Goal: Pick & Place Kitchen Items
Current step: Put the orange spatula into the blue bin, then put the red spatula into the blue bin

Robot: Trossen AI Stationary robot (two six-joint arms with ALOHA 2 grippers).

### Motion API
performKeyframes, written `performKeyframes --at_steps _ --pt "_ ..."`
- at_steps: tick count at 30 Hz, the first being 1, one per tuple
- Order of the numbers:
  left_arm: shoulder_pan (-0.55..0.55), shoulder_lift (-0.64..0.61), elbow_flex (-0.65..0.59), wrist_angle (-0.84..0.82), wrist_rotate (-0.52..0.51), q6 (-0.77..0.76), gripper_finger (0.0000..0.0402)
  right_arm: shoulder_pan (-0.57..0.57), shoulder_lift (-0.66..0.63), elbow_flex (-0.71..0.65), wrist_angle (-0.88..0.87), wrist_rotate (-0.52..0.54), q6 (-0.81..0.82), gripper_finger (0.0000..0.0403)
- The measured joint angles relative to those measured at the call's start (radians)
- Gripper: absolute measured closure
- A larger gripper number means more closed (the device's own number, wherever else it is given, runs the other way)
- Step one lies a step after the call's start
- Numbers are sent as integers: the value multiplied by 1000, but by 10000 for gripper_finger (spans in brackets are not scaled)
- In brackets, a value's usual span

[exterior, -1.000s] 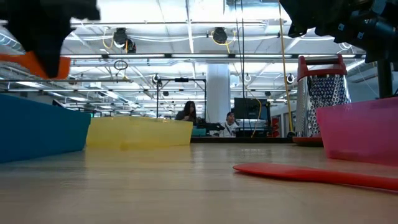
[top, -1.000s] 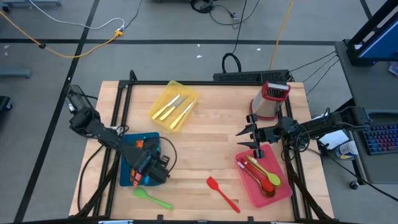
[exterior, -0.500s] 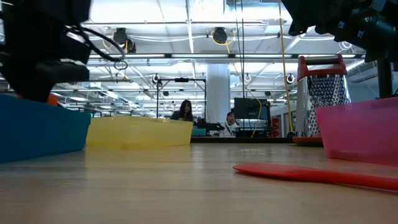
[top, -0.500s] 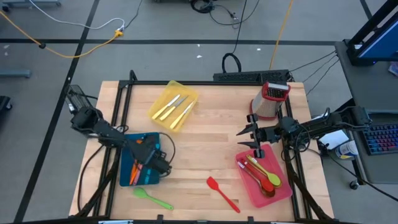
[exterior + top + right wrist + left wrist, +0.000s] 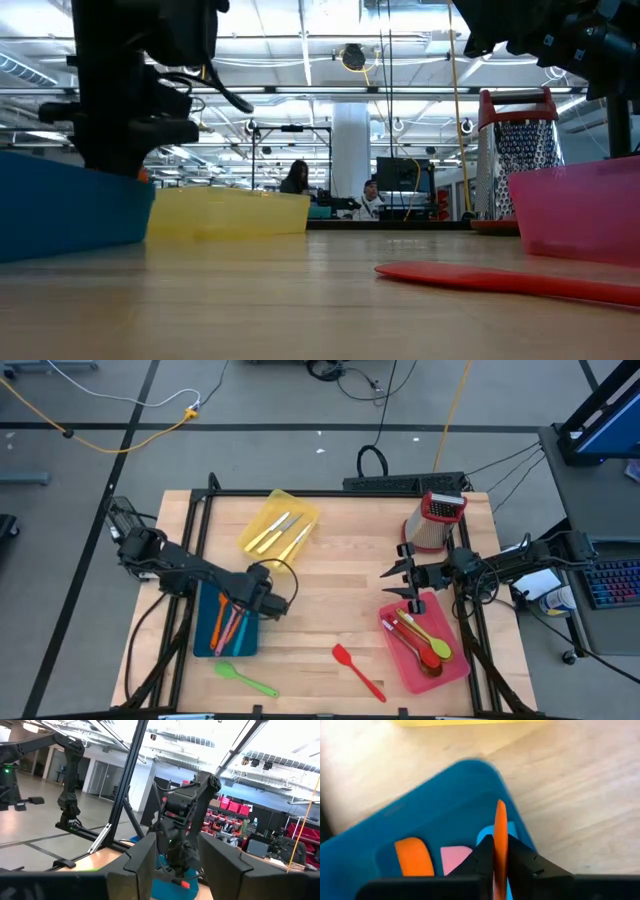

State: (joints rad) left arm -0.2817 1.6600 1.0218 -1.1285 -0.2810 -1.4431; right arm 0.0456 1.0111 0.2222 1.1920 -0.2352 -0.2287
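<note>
- Left gripper [image 5: 258, 600]: over the inner end of the blue tray [image 5: 203, 642] near the bench's left edge, fingers [image 5: 479, 861] clamped narrow on an orange utensil [image 5: 500, 839] held edge-on between them.
- Step in hand, by my reading: laying this orange piece into the blue tray. To do it well, lower until the piece lies along the tray floor beside the others, keep it inside the rim, and only then spread the fingers; a release from height risks it bouncing over the low wall onto the wood.
- Orange utensil: slim, flat, smooth, seen as a thin strip from the wrist; its far tip reaches toward the tray's rounded corner.
- Blue tray contents: an orange blade, a pink one, a light blue one, lying lengthwise.
- Yellow tray [image 5: 256, 528], toward the far edge: cream-handled knives [image 5: 281, 532].
- Pink tray [image 5: 447, 675], near the right front corner: spoons and spatulas.
- Loose on the bench near the front edge: green spatula [image 5: 244, 678], red spatula [image 5: 358, 671].
- Right gripper [image 5: 403, 577]: waiting above the far end of the pink tray, fingers partly open.
</note>
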Motion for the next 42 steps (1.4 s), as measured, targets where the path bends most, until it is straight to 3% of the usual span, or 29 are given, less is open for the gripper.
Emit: performKeyframes --at_steps 9,16,20,25,34,42 --pt "1 0 -93 73 7 25 309 0 0 0 -7 0 0 264" --pt "1 0 -98 57 28 56 252 0 0 0 -7 0 0 264" --pt "4 0 -66 12 102 54 228 0 0 0 -7 0 -1 264" --pt "3 0 29 -85 141 29 230 0 0 0 -7 0 -9 264" --pt "-24 0 209 -181 -61 29 259 0 0 0 -16 -1 -11 264" --pt "-28 0 263 -178 -217 127 270 26 0 0 -57 -4 56 264"
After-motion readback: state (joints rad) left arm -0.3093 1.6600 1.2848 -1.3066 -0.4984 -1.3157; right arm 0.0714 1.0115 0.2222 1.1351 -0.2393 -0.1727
